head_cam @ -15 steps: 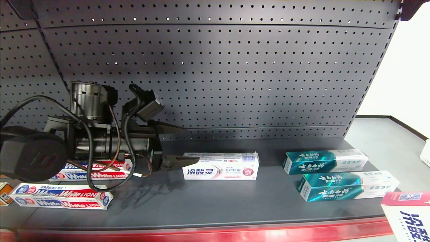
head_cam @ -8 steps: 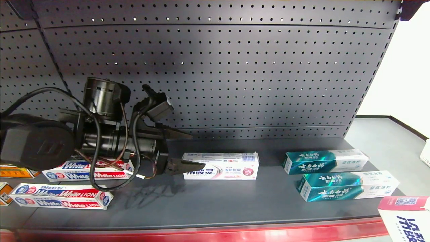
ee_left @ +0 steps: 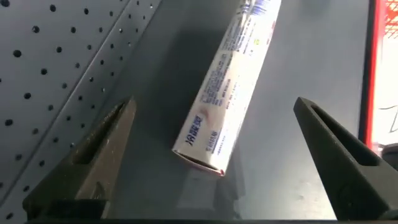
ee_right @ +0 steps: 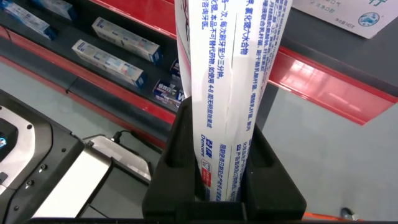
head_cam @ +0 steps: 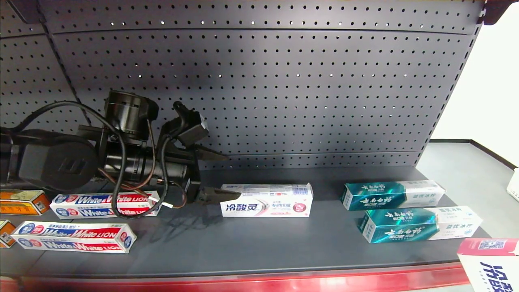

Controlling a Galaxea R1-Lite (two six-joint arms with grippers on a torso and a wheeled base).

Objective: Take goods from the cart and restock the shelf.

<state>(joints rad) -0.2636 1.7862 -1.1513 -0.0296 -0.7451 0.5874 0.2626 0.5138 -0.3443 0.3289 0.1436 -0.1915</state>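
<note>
Shelf (head_cam: 251,243): left tool (head_cam: 232,174) wide open at the white toothpaste box (head_cam: 267,200), which lies parallel to the front edge; right tool (ee_right: 224,134) clamps second box (ee_right: 230,62).

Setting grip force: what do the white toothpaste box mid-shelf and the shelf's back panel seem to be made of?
White toothpaste box: likely thin printed cardboard, slightly glossy; it has crisp folded edges and a flapped end. Back panel: probably painted sheet metal, matte dark grey; it has regular rows of punched holes.
</note>
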